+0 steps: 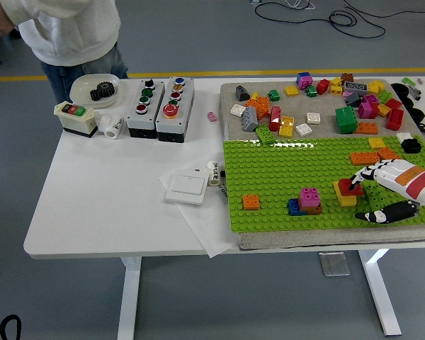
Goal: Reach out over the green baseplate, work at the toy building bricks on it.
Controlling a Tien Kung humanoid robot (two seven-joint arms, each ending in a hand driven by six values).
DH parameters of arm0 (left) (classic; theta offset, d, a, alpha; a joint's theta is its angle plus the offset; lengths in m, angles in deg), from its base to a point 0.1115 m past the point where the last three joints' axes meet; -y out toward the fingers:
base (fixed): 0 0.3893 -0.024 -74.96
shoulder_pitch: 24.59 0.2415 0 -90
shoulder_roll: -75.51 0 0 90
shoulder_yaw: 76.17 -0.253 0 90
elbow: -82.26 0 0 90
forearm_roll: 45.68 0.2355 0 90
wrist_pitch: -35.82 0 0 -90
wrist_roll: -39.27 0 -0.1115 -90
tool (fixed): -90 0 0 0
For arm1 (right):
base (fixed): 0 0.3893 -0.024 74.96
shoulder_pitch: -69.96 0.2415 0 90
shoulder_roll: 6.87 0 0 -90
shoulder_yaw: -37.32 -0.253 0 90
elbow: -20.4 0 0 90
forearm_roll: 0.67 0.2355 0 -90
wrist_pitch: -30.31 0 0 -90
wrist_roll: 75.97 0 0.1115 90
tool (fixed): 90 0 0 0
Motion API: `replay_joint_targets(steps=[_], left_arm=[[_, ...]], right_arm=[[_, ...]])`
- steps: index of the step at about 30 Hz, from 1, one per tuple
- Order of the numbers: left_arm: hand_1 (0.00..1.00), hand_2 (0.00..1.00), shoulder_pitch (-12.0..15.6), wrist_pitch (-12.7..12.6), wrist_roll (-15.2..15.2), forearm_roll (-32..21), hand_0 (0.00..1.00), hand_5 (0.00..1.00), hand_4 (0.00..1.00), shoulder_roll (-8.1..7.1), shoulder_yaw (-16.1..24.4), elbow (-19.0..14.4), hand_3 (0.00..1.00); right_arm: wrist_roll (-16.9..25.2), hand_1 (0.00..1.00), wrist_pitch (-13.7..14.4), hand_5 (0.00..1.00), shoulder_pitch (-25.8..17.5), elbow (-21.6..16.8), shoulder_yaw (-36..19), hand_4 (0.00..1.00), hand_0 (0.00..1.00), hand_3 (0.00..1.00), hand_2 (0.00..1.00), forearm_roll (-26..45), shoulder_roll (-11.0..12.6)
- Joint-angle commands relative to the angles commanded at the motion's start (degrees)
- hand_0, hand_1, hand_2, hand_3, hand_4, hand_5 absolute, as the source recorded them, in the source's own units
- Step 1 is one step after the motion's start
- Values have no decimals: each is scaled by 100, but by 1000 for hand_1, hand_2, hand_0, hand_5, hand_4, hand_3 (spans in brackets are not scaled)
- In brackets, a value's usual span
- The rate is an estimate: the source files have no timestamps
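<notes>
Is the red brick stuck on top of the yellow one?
Yes. The red brick sits on the yellow brick, under the robot hand's fingertips.

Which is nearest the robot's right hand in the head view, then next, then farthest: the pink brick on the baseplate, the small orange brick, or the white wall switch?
1. Pink brick, left of the right hand.
2. Small orange brick, farther left on the green baseplate.
3. White wall switch, off the baseplate, farthest left.

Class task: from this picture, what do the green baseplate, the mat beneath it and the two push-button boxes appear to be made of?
Green baseplate: probably moulded plastic; even studs, a glossy glare along its far edge.
Mat: seemingly felt or fabric; dull grey-beige, no shine.
Push-button boxes: likely hard plastic housings; smooth grey tops, dark bases.
</notes>
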Motion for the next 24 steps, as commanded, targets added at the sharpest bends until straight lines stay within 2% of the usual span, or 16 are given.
replay_joint_targets(steps=[7, 11, 16, 19, 20, 24], left_arm=[[722, 695, -4, -11, -6, -13, 720, 603, 654, -2, -8, 4, 594], [722, 695, -3, -13, -6, -16, 720, 603, 654, 0, -9, 5, 594], [723, 696, -3, -8, -13, -6, 721, 604, 654, 1, -9, 9, 594], [723, 696, 8, -19, -15, -3, 721, 604, 654, 2, -4, 15, 594], [722, 696, 13, -23, -16, -2, 722, 603, 655, 3, -3, 17, 594], [722, 696, 42, -48, -22, -6, 722, 603, 655, 3, -3, 30, 594]], right_arm=[[52, 705, -89, 574, -112, -88, -432, 873, 757, 661, 736, 331, 12], [15, 705, -368, 574, -220, -169, -859, 873, 757, 661, 736, 987, -5], [-287, 735, -990, 574, -291, -297, -1332, 877, 785, 693, 753, 2075, -4], [-694, 735, -1509, 574, -323, -419, -1623, 877, 785, 693, 753, 2782, -12], [-876, 758, -1703, 585, -331, -451, -1706, 896, 805, 748, 779, 3043, -17], [-1539, 758, -2179, 585, -371, -557, -2014, 896, 805, 748, 779, 4011, -40]])
